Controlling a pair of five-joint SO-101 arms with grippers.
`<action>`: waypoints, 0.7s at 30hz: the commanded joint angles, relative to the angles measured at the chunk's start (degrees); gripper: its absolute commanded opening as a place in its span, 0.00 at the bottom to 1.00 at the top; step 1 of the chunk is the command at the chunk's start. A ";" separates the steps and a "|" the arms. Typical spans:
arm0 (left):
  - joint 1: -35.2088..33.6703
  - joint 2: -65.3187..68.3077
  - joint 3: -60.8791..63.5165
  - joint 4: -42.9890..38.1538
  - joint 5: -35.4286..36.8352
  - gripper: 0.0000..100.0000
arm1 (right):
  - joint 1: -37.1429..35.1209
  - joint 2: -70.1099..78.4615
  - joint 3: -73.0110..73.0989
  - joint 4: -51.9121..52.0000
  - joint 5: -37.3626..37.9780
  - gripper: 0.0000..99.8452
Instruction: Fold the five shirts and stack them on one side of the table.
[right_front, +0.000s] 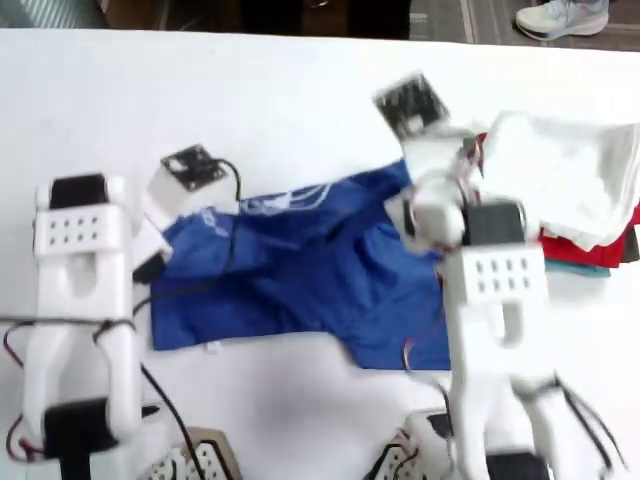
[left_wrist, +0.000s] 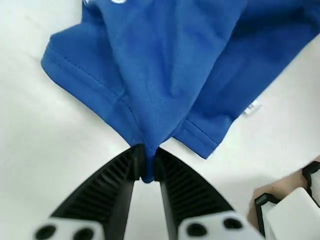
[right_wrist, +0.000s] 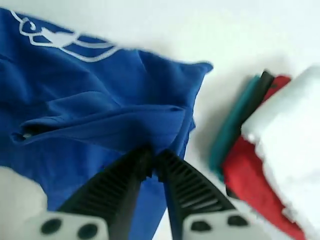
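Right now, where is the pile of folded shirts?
In the high view, the stack sits on the table at its right edge, beside the blue shirt.

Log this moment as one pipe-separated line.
left claw: shut on blue shirt | right claw: shut on blue shirt | stack: white shirt on top

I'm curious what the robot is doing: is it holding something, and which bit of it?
Yes. Both pinch the blue shirt: the left gripper holds a bunched fold at its hem, and the right gripper holds a fold near its edge.
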 joint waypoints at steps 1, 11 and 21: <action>-0.26 -6.33 3.03 -0.62 -1.05 0.03 | 2.24 -11.03 8.79 -1.27 1.93 0.02; -0.62 -8.88 14.02 -4.40 -2.46 0.03 | 3.47 -22.64 21.45 2.86 5.10 0.02; -1.32 -9.05 16.48 -3.78 -3.69 0.03 | 3.65 -32.31 24.18 10.77 6.68 0.02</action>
